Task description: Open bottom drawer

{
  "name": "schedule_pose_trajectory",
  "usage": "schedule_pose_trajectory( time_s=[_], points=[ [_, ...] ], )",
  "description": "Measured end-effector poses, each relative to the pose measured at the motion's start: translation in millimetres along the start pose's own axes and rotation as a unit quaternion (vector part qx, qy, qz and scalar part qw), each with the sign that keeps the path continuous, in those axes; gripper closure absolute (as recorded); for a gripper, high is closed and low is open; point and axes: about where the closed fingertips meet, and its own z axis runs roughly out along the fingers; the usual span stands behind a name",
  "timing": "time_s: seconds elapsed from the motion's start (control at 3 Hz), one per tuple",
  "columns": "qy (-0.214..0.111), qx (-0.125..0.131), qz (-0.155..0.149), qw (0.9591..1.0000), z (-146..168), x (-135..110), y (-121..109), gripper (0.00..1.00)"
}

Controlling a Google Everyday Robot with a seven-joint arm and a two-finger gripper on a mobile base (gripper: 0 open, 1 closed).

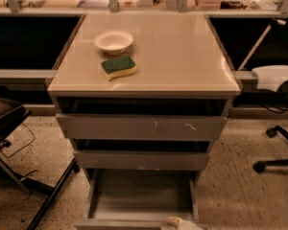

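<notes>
The bottom drawer [141, 195] of the grey three-drawer cabinet stands pulled well out, its shallow plain grey tray open to view and its front at the picture's lower edge. My gripper [180, 223] shows only as a pale tip at the bottom edge, at the drawer's front, right of its middle. The middle drawer front [141, 159] with a pale chipped edge and the top front [141, 127] with white scratch marks sit above it.
A white bowl [114, 41] and a green-and-yellow sponge [118, 67] lie on the cabinet top [182, 56]. A dark chair frame [19, 176] stands at the left, an office chair base [278, 150] at the right. The floor is speckled.
</notes>
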Motion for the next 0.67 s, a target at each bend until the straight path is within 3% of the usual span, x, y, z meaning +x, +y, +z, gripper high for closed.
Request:
schedule_pose_trajectory(
  time_s=[0.67],
  points=[
    [-0.002, -0.004, -0.001, 1.0000, -7.0, -8.4, 5.7, 1.00]
  ],
)
